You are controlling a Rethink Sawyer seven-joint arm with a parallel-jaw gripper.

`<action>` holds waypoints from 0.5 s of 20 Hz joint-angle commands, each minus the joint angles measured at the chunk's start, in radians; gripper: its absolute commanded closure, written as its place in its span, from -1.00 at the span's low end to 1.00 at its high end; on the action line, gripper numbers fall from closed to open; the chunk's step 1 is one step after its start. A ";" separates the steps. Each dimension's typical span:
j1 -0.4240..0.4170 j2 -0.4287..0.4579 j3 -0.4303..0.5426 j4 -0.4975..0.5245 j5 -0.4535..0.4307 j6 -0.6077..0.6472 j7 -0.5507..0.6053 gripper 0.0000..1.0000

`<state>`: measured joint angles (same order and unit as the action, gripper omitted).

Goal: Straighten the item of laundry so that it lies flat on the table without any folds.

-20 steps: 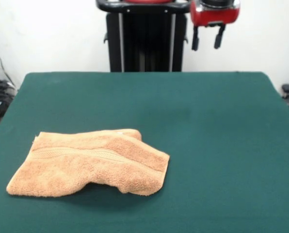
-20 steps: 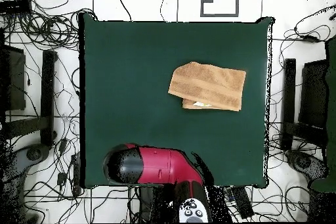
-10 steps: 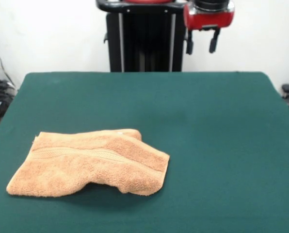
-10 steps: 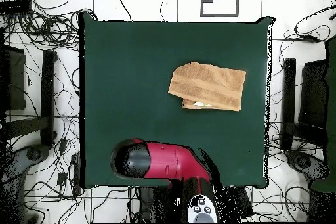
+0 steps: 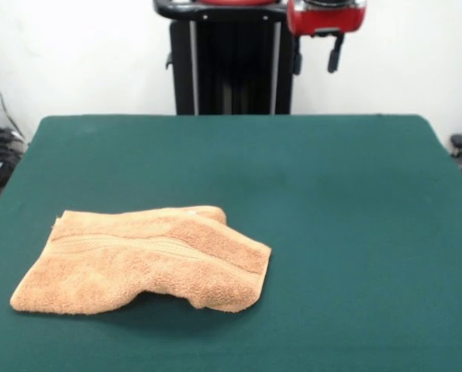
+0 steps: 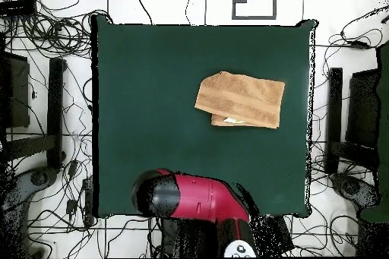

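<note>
A: Green cloth covers the counter (image 5: 347,232) from edge to edge in the front view, with a white wall behind it. What sits at the left?

B: At the lower left lies the towel (image 5: 142,260), orange-tan and folded over itself, a woven band running along it. Its right part is doubled up, and one edge lifts a little off the cloth.

A: And from overhead?

B: There the towel (image 6: 241,99) lies right of centre, in the upper half of the frame, with a paler bit peeking out under its lower edge. Cables trail over the floor all around the counter (image 6: 152,81).

A: Further right, the gripper?

B: At the top edge of the front view, right of centre, the gripper (image 5: 315,55) hangs high, well apart from the towel. Its two dark fingers (image 5: 333,54) stand apart, holding nothing.
</note>
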<state>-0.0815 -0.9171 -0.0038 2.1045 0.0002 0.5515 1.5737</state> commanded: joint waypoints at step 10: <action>-0.036 0.015 0.060 0.077 -0.021 -0.065 0.108 -1.00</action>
<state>-0.1109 -0.9556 -0.0038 2.1645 0.0004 0.5513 1.5737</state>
